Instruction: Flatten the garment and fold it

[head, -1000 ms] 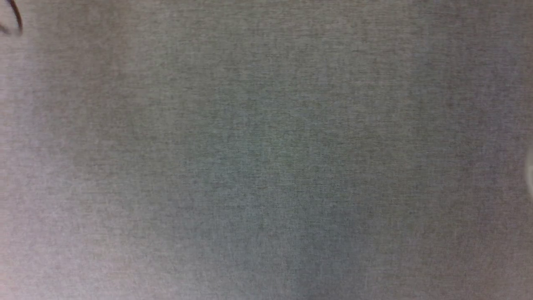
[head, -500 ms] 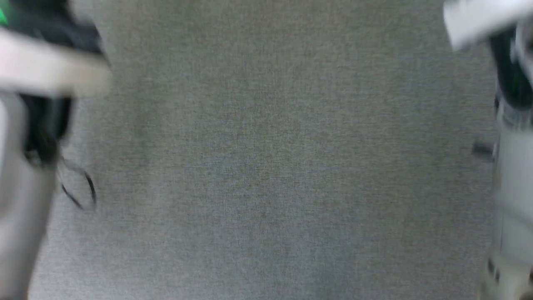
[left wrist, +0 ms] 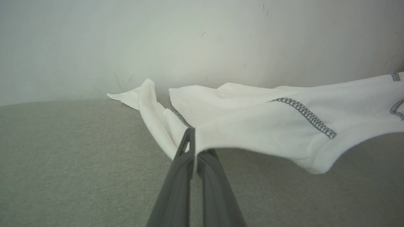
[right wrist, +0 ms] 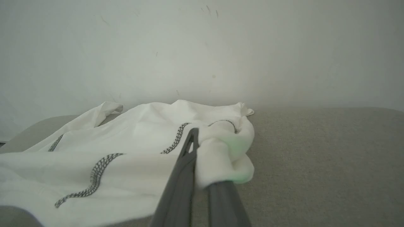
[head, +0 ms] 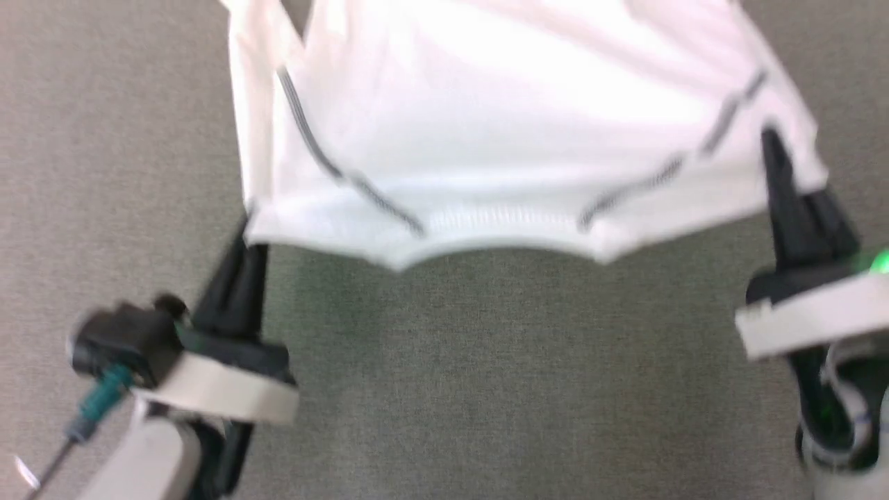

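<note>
Our left gripper [head: 244, 239] is pinched tight on one shoulder of the white T-shirt [head: 500, 125]. Our right gripper [head: 781, 180] is pinched tight on the other shoulder. We hold the shirt up by these two spots, so its near edge hangs in the air above the grey cloth surface [head: 486, 382]. We see a soft shadow on the grey under that edge.

The neck band [head: 500, 219] sags down in a curve between our two grippers. Two dark zigzag seams [head: 326, 163] run from the neck band out toward the sleeves, one on each side. A small green light [head: 881, 262] glows on our right wrist. A dark cable with a teal plug [head: 104, 399] hangs by our left wrist.

From the left wrist, we see the left gripper [left wrist: 195, 148] with its two dark fingers close together and the T-shirt [left wrist: 252, 119] caught between them. The far part of the shirt lies crumpled on the grey cloth surface [left wrist: 79, 157], close to the white wall [left wrist: 189, 41].

From the right wrist, the right gripper [right wrist: 197, 151] squeezes a bunched lump of the T-shirt [right wrist: 132, 148]. That lump has a pale green tint. The rest of the shirt spreads away to the left of this view, and its far end lies on the grey cloth surface [right wrist: 315, 157] by the white wall [right wrist: 221, 47].
</note>
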You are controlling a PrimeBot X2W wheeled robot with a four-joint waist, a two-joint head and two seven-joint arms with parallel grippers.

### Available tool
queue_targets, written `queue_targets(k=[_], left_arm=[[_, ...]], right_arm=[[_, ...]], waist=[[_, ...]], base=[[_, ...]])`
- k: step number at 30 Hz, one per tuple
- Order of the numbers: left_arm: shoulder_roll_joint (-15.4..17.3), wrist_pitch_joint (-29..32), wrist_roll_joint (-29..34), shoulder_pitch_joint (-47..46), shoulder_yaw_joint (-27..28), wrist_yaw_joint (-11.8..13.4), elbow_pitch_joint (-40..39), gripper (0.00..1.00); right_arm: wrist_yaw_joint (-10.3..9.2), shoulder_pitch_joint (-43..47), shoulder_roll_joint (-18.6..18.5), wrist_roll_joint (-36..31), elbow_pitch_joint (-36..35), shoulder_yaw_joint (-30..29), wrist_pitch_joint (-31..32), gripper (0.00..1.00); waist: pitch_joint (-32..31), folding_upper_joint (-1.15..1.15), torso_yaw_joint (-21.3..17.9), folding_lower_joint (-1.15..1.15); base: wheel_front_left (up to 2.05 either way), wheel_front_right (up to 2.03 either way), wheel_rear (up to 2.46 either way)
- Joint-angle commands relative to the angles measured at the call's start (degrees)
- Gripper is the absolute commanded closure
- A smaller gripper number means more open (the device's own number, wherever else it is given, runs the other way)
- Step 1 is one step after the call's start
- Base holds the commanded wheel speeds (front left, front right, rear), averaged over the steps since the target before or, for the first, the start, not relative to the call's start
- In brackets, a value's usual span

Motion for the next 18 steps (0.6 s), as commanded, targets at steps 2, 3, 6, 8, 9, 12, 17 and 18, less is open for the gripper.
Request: queue_targets(k=[2, 3, 6, 8, 9, 12, 17, 18], left_arm=[[0.1, 0.7, -0.3, 3.3, -1.0, 0.5, 1.1, 1.0], [0.0, 1.1, -0.9, 4.6, -1.2, 0.6, 1.4, 1.0], [0.8, 3.0, -1.1, 7.9, -2.7, 0.8, 2.3, 1.0], [1.1, 4.0, -1.9, 9.7, -3.5, 0.5, 2.8, 1.0], [1.3, 4.6, -2.1, 10.6, -4.0, 0.3, 3.0, 1.0], [1.8, 6.2, -2.7, 12.6, -5.3, -0.2, 3.3, 1.0], [2.2, 8.3, -3.6, 14.8, -6.8, -0.5, 3.9, 1.0], [2.1, 8.6, -4.0, 15.2, -7.0, -0.6, 4.1, 1.0]], right_arm=[[-0.06, 4.3, 0.1, 1.1, 1.0, -0.6, -1.3, 1.0], [-0.06, 6.2, 0.1, 1.8, 1.7, -0.8, -1.6, 1.0], [-0.06, 11.1, 0.1, 3.4, 3.9, -1.4, -2.0, 1.0], [-0.06, 13.9, 0.1, 4.7, 5.0, -1.8, -2.2, 1.0], [-0.06, 15.2, 0.1, 4.9, 5.5, -1.8, -2.1, 1.0], [-0.06, 18.5, 0.1, 5.7, 6.6, -1.9, -1.7, 1.0], [-0.06, 21.8, 0.1, 6.7, 7.6, -1.8, -0.4, 1.0], [-0.06, 22.4, 0.1, 6.7, 7.7, -1.9, -0.1, 1.0]], waist=[[-4.5, 0.0, 0.1, 0.01], [-5.3, 0.0, 0.1, 0.01], [-7.7, 0.0, 0.2, 0.01], [-9.1, 0.0, 0.2, 0.01], [-9.6, 0.0, 0.2, 0.01], [-10.9, 0.0, 0.3, 0.01], [-12.0, 0.0, 0.1, 0.01], [-12.1, 0.0, 0.0, 0.01]], base=[[0.0, 0.0, 0.0], [0.0, 0.0, 0.0], [0.0, 0.0, 0.0], [0.0, 0.0, 0.0], [0.0, 0.0, 0.0], [0.0, 0.0, 0.0], [0.0, 0.0, 0.0], [0.0, 0.0, 0.0]])
